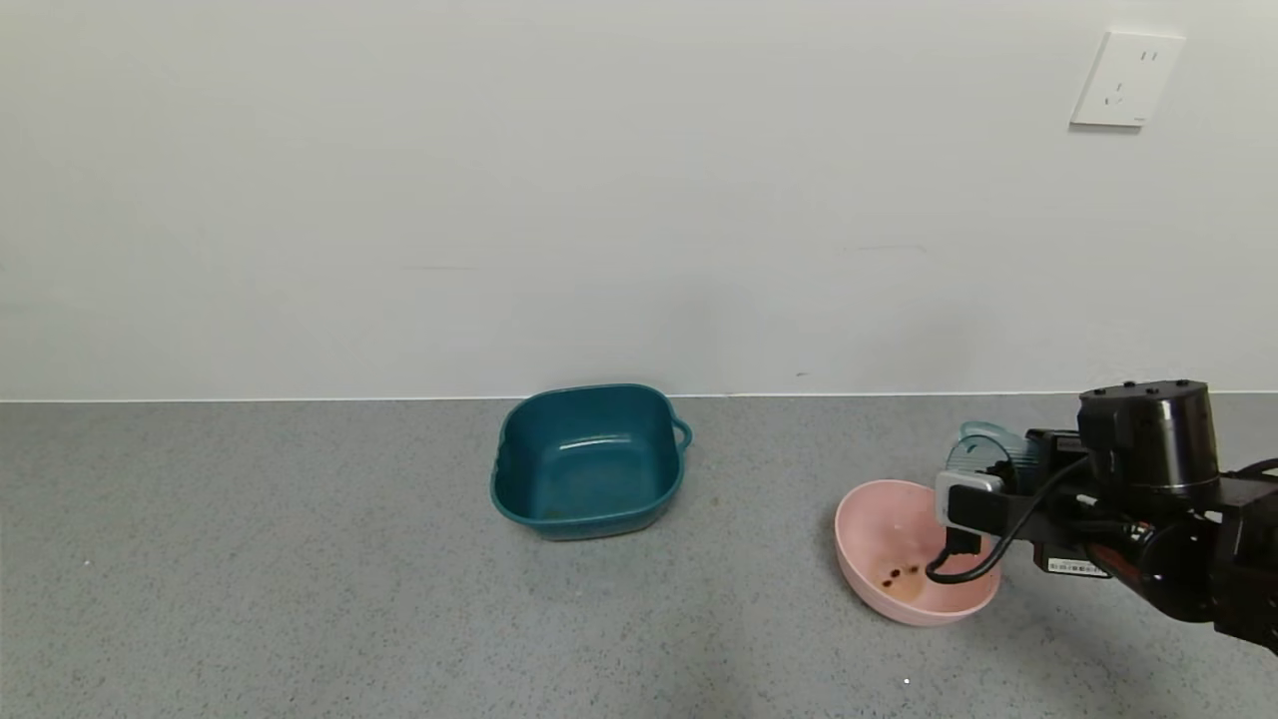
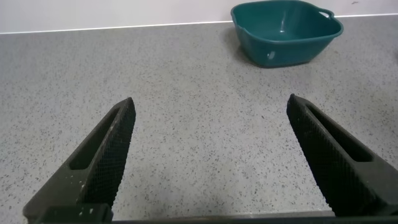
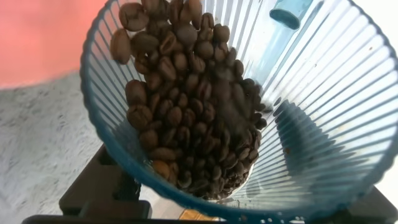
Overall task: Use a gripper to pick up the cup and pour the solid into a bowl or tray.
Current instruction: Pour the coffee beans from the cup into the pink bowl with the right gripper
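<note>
My right gripper [image 1: 998, 469] is shut on the ribbed grey-blue cup [image 1: 983, 449] and holds it tipped on its side over the pink bowl [image 1: 869, 519] at the right of the counter. In the right wrist view the cup [image 3: 323, 112] fills the picture and a heap of dark brown beans [image 3: 186, 106] slides toward its rim, with the pink bowl [image 3: 43, 37] behind. A few beans [image 1: 899, 574] lie in the bowl's bottom. My left gripper [image 2: 211, 162] is open and empty above bare counter, out of the head view.
A dark teal squarish tub [image 1: 589, 459] with a side handle stands empty at the middle back of the grey speckled counter [image 1: 300, 559]; it also shows in the left wrist view [image 2: 286, 31]. A white wall with a socket [image 1: 1126, 80] runs behind.
</note>
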You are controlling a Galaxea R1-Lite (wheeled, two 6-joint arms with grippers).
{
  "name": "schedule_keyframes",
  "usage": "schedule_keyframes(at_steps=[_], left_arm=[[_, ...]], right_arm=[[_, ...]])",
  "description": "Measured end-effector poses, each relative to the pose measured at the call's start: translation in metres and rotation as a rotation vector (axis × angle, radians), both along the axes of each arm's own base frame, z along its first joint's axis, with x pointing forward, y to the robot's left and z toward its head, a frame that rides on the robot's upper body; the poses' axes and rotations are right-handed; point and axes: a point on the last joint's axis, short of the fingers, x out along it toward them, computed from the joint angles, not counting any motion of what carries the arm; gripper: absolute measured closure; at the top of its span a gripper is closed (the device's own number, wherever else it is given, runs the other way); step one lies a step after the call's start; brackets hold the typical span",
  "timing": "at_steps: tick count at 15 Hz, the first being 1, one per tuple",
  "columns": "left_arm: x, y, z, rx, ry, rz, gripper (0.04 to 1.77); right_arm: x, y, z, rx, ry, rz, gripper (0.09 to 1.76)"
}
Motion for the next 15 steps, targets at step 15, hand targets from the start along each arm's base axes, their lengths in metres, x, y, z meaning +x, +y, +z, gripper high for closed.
schedule_keyframes(at_steps=[15], left_arm=[[0.0, 0.0, 0.0, 0.0, 0.0, 0.0, 0.06]], right_arm=[[0.0064, 0.0042, -0.007, -0.17, 0.039, 0.075, 0.5]])
